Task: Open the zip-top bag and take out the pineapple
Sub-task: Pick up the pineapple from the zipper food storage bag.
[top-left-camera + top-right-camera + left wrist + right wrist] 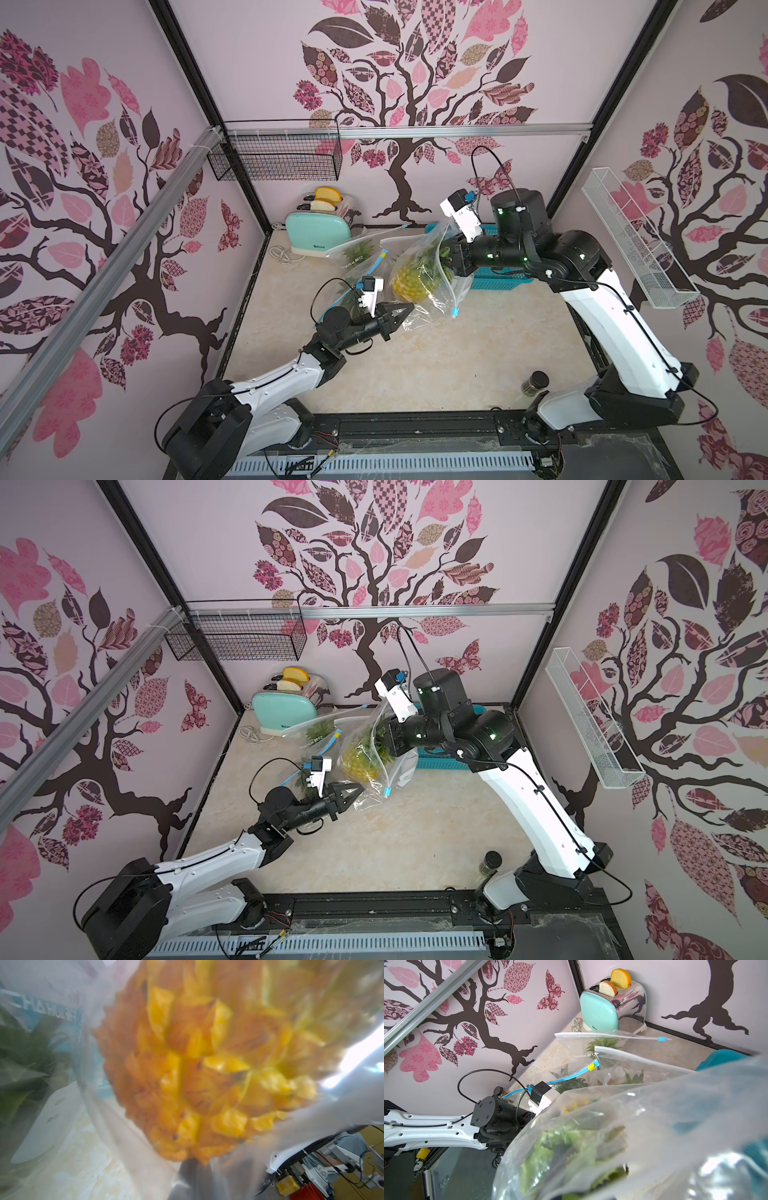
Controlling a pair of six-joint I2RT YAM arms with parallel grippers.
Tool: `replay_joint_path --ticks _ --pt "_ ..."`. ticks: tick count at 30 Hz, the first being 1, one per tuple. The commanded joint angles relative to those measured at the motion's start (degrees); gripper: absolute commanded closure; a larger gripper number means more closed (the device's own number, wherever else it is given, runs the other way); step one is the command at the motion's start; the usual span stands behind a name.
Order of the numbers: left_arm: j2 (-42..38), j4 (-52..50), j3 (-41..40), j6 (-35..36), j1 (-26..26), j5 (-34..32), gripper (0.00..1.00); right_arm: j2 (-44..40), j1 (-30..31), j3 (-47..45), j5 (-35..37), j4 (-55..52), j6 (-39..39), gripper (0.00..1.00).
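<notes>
Pineapple [411,284] hangs inside the bag [415,249] just beside the basket [503,282], off the tabletop [436,365], right tool [451,259] clamped at its leafy crown, left tool [405,311] pinching the limp, slippery film below: heavy, stiff fruit, so I'd grip the crown.

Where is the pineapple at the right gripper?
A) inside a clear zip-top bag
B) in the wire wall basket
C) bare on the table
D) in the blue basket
A: the pineapple shows through the zip-top bag that the right gripper holds up.
</notes>
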Motion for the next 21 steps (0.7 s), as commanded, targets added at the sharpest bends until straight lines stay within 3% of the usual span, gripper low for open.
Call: replay_joint_path --ticks 1,5,8,11,18,21 --pt "0.4 -12.5 2.4 3.7 -0.2 -6.8 1.0 -0.1 0.4 7.0 0.0 0.8 -0.8 1.0" --pt "4.4 -26.3 5.2 3.7 -0.3 -18.2 1.0 1.3 0.4 14.3 0.4 -2.3 -1.2 1.0" --pt "8.8 -29.2 6.2 0.9 -0.4 -23.7 1.0 1.9 0.3 20.3 0.1 -5.6 -0.8 1.0" --pt "13.0 -28.6 6.7 -2.6 -0.4 -26.4 1.0 0.9 0.3 23.8 -0.1 -7.4 0.0 1.0" --pt "19.2 -26.0 9.8 -7.5 -0.4 -28.3 1.0 -5.0 0.3 21.6 0.1 -5.9 1.2 1.0" --pt "20.3 -25.9 11.4 -9.0 -0.4 -30.1 1.0 -6.2 0.3 20.4 -3.1 -5.2 1.9 1.0"
